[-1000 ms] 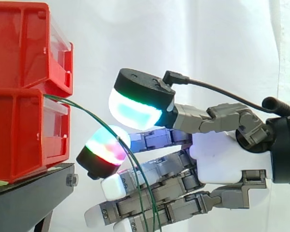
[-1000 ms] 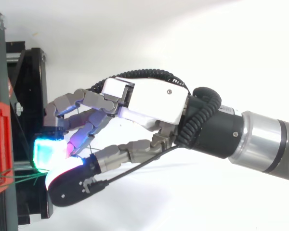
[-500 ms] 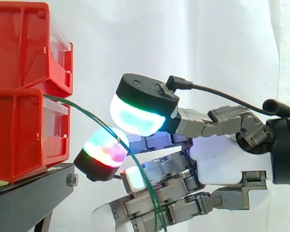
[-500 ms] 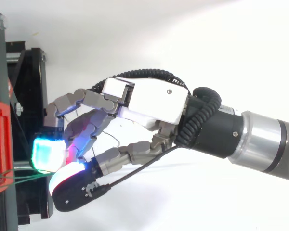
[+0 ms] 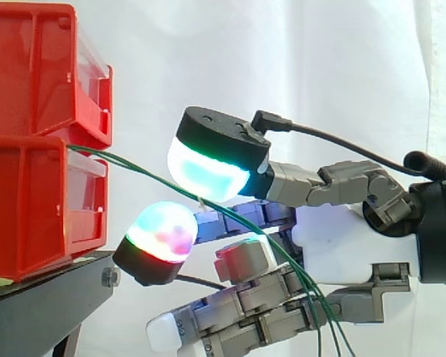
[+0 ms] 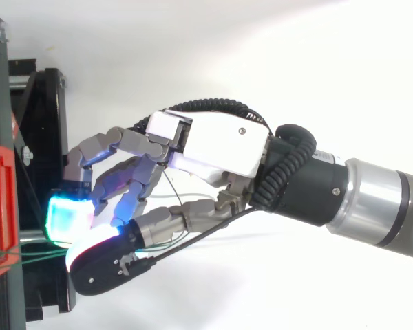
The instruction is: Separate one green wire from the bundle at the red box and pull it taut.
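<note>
**Q:** Entry one, the hand?
**A:** My hand (image 5: 342, 249), level with the red bins (image 5: 37, 201) and just beside them. Fingers curled toward the palm, hooked round the green wires (image 5: 119, 159). Not a flat, open hand, but a loose fist with strands through it.

**Q:** Entry two, the wires?
**A:** They leave the seam between the stacked bins and slope down to the right between my upper pad (image 5: 208, 167) and lower pad (image 5: 162, 232). They then cross a curled finger and drop past the palm. At least two strands show side by side. Slack and curved, not yet taut.

**Q:** Entry three, the step in hand?
**A:** Separation, by my judgement. More than one strand seems to lie in my hook, so the count is wrong.

**Q:** Entry four, handling notes?
**A:** Let the spare strand slide off the curled fingers while one stays pinned. Close the upper pad onto the chosen strand before drawing away. Pull slowly, level and straight away from the bins, so the thin wire neither slips out nor jerks at its anchor. Keep the lower pad off the black stand (image 5: 44, 297).
</note>
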